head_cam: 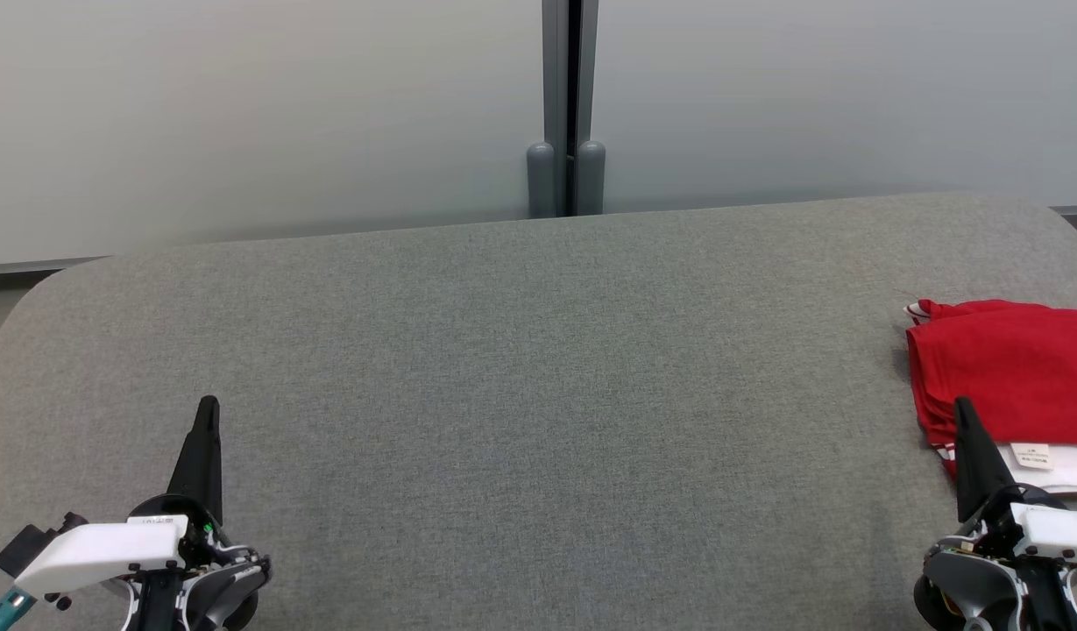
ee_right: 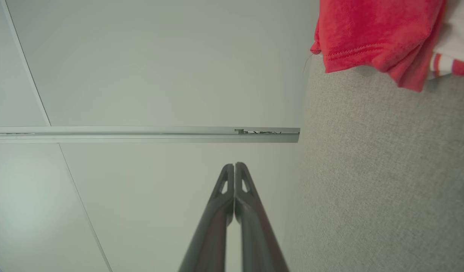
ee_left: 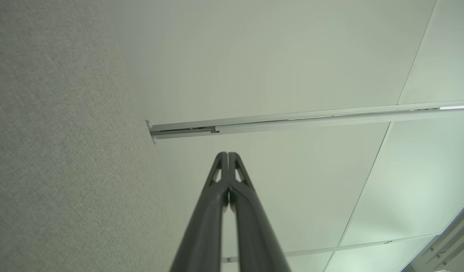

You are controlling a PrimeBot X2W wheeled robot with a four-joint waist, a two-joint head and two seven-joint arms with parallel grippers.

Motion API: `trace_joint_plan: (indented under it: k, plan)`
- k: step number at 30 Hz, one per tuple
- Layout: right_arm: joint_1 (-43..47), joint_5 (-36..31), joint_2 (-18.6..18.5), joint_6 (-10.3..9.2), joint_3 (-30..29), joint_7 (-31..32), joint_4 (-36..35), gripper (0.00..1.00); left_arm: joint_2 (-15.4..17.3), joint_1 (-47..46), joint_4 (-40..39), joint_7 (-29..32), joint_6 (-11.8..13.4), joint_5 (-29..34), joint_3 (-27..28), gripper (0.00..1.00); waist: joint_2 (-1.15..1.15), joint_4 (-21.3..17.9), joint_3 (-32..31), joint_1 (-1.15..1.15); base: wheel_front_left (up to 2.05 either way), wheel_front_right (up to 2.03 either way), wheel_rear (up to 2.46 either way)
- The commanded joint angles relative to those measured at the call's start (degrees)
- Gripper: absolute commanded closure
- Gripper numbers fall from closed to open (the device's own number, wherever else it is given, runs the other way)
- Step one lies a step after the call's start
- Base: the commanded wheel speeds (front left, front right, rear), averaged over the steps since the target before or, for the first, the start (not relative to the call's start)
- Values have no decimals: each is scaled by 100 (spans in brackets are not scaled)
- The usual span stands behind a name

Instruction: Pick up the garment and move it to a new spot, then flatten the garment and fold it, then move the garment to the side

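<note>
Red folded fabric garment (head_cam: 1011, 368) w/ a white panel, red-striped trim and a small white label lies at the far right of the grey felt-covered table (head_cam: 538, 350), its right side cut off by the head view's edge. It's flat, edges fairly neat.

Right gripper (head_cam: 962, 407) sits at the lower right, long dark fingers pressed together, nothing between them. The tip overlaps the garment's near-left corner in the head view. In the right wrist view the same gripper (ee_right: 234, 166) points off toward the pale wall, w/ the garment (ee_right: 371, 30) up and to the side, apart from the fingers.

Left gripper (head_cam: 209, 407) is at the lower left over bare felt, well apart from the garment. Its fingers (ee_left: 216, 189) are also pressed tight, empty.

Behind the table: frosted pale wall panels and a grey upright post (head_cam: 570, 105).
</note>
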Motion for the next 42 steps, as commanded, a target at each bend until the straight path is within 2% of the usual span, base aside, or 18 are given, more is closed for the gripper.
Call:
trace_joint_plan:
  k: [1,42]
  plan:
    - [-17,13,-4,2,-4,19,-20,100,24,-46,-14,17,-27,-1,24,100,0,0,0,0,0,0,0]
    - [-17,7,0,2,-9,22,-20,100,20,-46,-14,22,-27,5,28,100,0,0,0,0,0,0,0]
